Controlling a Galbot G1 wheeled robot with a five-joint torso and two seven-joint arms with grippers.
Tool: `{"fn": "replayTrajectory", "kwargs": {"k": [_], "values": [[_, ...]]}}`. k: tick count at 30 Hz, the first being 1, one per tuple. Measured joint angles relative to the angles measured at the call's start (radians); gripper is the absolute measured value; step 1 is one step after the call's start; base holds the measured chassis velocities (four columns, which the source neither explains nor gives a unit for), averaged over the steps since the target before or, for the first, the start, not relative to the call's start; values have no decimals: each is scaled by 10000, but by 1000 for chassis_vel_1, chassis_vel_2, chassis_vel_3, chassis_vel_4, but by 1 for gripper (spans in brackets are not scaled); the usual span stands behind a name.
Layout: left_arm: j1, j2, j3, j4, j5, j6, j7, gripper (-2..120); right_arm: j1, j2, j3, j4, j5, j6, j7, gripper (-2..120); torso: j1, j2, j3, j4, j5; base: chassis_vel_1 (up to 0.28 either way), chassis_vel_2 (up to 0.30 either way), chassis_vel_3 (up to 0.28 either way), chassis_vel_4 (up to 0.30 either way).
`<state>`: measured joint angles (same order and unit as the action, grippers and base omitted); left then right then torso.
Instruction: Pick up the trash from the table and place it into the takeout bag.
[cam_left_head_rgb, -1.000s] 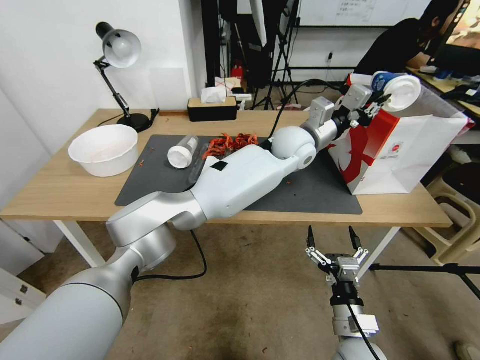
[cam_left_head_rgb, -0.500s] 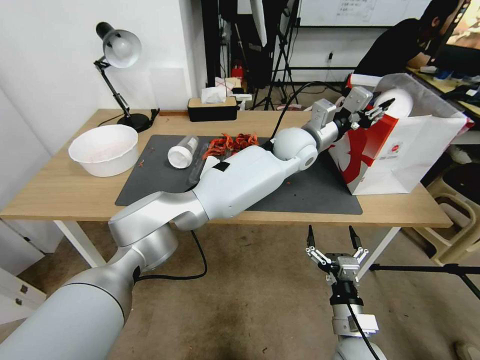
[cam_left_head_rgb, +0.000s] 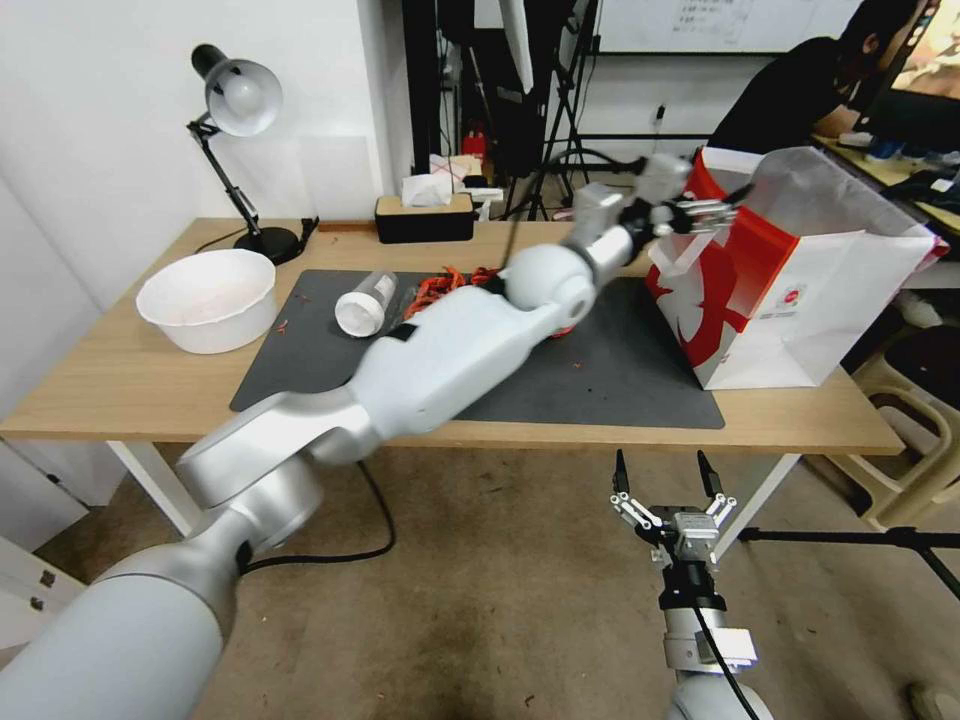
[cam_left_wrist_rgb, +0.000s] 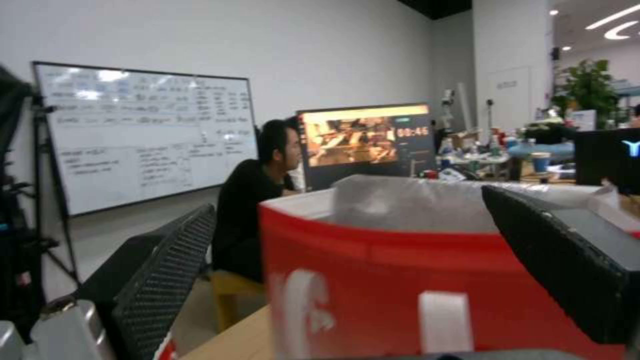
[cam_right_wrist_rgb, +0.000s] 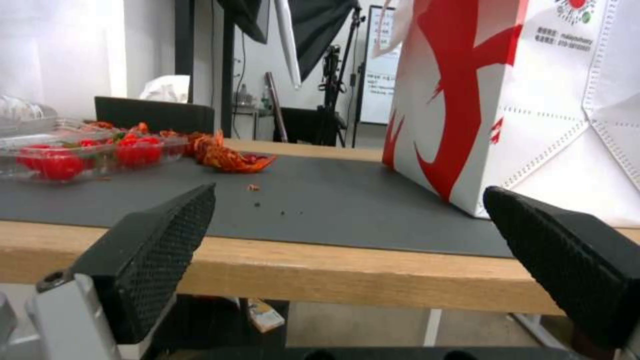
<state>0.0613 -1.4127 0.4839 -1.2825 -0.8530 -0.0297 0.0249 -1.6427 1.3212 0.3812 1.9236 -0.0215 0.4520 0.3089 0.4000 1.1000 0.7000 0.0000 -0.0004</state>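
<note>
**Left claw at bag rim, nothing in it**

Left claw (cam_left_head_rgb: 712, 208) is hovering w/ fingers apart and holding nothing, just beside the near-left top edge of the large red-and-white paper takeout bag (cam_left_head_rgb: 800, 300), which is standing upright at the right end of the long light-wood table (cam_left_head_rgb: 120, 385). Right claw (cam_left_head_rgb: 668, 480) is hanging below the table's near edge, fingers spread wide. Round white disposable bowl (cam_left_head_rgb: 208, 298) is sitting far left; clear white-lidded cup (cam_left_head_rgb: 365, 302) is lying on its side on the dark grey mat (cam_left_head_rgb: 620, 375).

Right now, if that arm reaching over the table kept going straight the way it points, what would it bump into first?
Probably the takeout bag. The left gripper, jaws open and empty, points at the bag's red side near the rim; how far off it is can't be judged.
</note>
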Motion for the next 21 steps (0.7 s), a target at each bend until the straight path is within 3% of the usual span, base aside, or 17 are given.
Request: {"fn": "replayTrajectory", "kwargs": {"k": [4,5,10,21], "values": [[494,703,-331,-523,40,38,-62,100,11,-2,-11,9,0,-1,1,100,0,0,0,-1,0,0,0,0,0],[886,1179,-574,-814,192,41,-96,100,0,-6,-27,20,0,-3,0,100,0,0,0,1,-1,0,0,0,0],[2091,2294,-1386,-1710,628,28,-147,100,-29,-20,-40,31,1,-3,1,100,0,0,0,1,0,0,0,0,0],[4251,3726,-2980,-3253,1385,36,-301,100,-27,-51,-126,14,1,-3,-2,100,0,1,-1,0,0,0,0,0,0]]}}
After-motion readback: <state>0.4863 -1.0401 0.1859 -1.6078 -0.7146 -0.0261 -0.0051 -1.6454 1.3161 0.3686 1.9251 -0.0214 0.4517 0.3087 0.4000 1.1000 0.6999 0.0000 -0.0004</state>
